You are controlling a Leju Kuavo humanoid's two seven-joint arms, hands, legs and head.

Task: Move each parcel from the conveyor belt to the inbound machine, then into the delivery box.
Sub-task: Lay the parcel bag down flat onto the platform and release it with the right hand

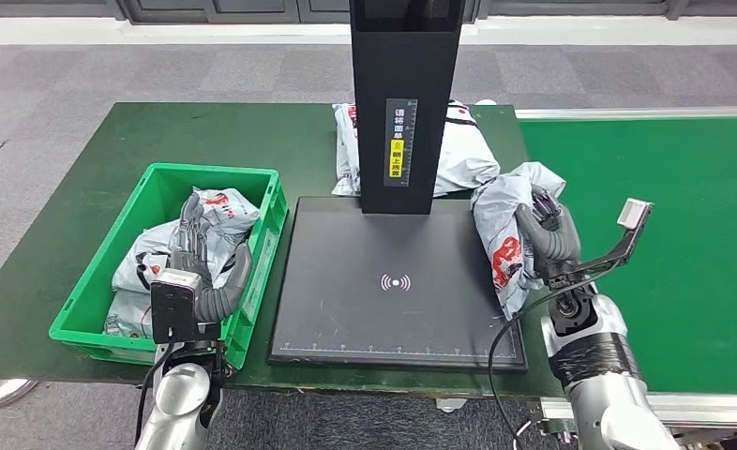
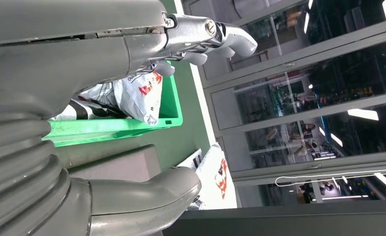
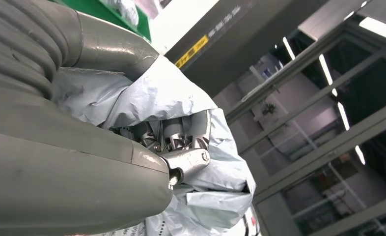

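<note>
My right hand (image 1: 548, 234) grips a crumpled grey parcel (image 1: 505, 234) with red print, held over the right edge of the black inbound machine's scan plate (image 1: 393, 281). In the right wrist view the fingers (image 3: 181, 137) dig into the grey parcel (image 3: 191, 98). My left hand (image 1: 201, 258) hovers above the green delivery box (image 1: 252, 183), fingers apart, holding nothing. Several grey parcels (image 1: 215, 211) lie in the box, also seen as parcels (image 2: 142, 93) in the left wrist view. Another parcel (image 1: 463, 155) lies behind the machine's black post (image 1: 404, 103).
The green conveyor belt (image 1: 684, 234) runs along the right side. The green table (image 1: 112, 150) carries the box and the machine. Grey carpet surrounds the table. Glass partitions (image 2: 304, 98) stand in the background.
</note>
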